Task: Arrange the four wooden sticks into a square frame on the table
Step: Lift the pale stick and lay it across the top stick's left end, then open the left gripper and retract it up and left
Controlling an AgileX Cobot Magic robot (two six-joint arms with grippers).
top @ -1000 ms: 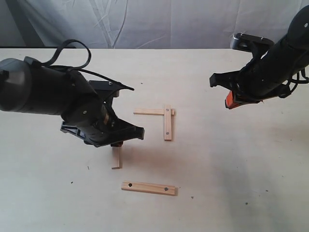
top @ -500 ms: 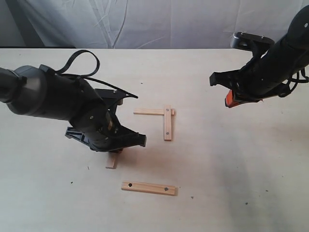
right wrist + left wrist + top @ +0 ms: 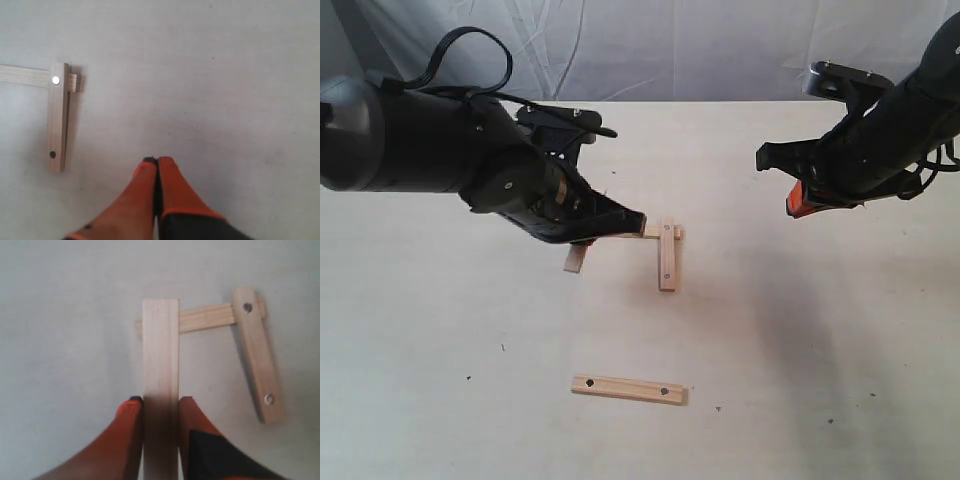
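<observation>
My left gripper (image 3: 160,402) is shut on a plain wooden stick (image 3: 160,355), whose free end pokes out below the arm (image 3: 575,260) in the exterior view. Its far end lies over the tip of a second plain stick (image 3: 205,317). That stick joins a holed stick (image 3: 667,254) at a corner, forming an L on the table (image 3: 800,330). Another holed stick (image 3: 628,388) lies alone near the front. My right gripper (image 3: 157,161) hovers shut and empty at the right (image 3: 798,205), apart from the L.
A white cloth backdrop (image 3: 650,45) hangs behind the table's far edge. The bulky left arm (image 3: 440,160) covers the left-centre of the table. Small dark specks dot the surface.
My left gripper has carried the plain stick from the front-left up and to the right, to the free end of the L. The right arm has stayed still.
</observation>
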